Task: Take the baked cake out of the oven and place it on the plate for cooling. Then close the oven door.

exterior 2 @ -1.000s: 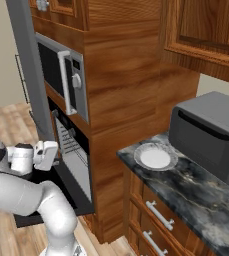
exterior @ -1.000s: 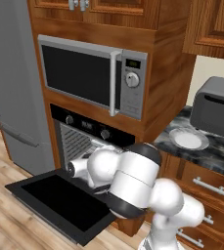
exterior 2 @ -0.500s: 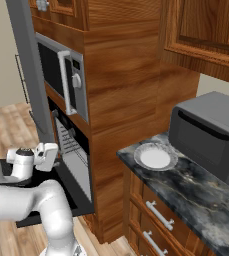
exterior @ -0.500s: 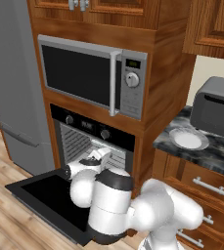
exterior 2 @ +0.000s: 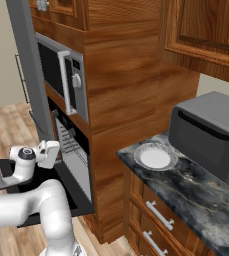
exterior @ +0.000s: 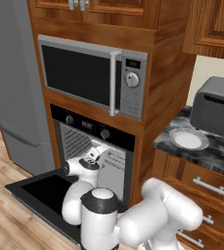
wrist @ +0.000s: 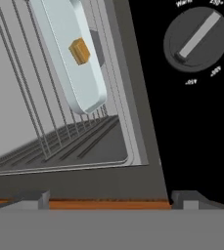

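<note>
One step is in hand: reaching for the baked cake [wrist: 79,51], which sits on a pale tray [wrist: 69,49] on the rack inside the oven [exterior: 91,146]. The gripper [wrist: 108,197] hovers at the oven mouth above the dropped oven door [exterior: 45,193], jaws wide and empty. Next it should probably advance inward and centre on the cake; the plate [exterior 2: 155,157] waits on the surface.

The pictures are rendered, evenly and fairly brightly lit, with no visible lamp and no harsh glare. Light seems diffuse and comes from above and in front: the wooden cabinet fronts [exterior 2: 121,75] are warm and clear, and the oven [exterior: 91,146] cavity shows light grey. Soft shading rounds the white arm, and a faint shadow lies under it on the open oven door [exterior: 40,188]. The microwave [exterior: 91,78] window is flat black, without reflections. The plate [exterior 2: 155,157] reads pale against the dark speckled counter [exterior 2: 196,195]. Both base views are coarse, with soft edges. The hand view is sharper and strongly tilted; its black panel shows white temperature marks beside the knob [wrist: 196,36].
</note>
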